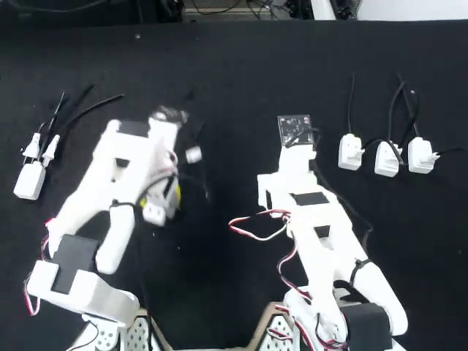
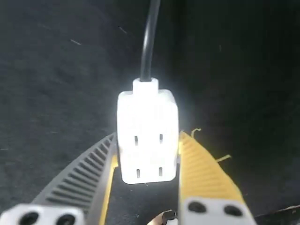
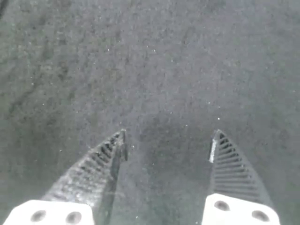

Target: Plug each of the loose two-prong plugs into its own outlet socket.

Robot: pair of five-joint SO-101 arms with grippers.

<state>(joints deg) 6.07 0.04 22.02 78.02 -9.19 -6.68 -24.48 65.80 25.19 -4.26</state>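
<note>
My left gripper (image 2: 147, 161) is opening around a white outlet socket (image 2: 147, 136). The block shows two pairs of slots, and its black cord (image 2: 149, 42) runs away from the fingers over the black mat. In the high view that arm stands at the left with its yellow finger (image 1: 172, 193) by a white block (image 1: 154, 213). My right gripper (image 3: 168, 140) hangs open over bare mat with nothing between its fingers. Two loose two-prong plugs (image 1: 42, 148) with black cords lie at the far left, next to a white block (image 1: 29, 180).
Three white blocks with black cords (image 1: 385, 157) sit in a row at the right. The right arm (image 1: 311, 212) stands mid-table. The black mat (image 1: 234, 66) ends at the far edge.
</note>
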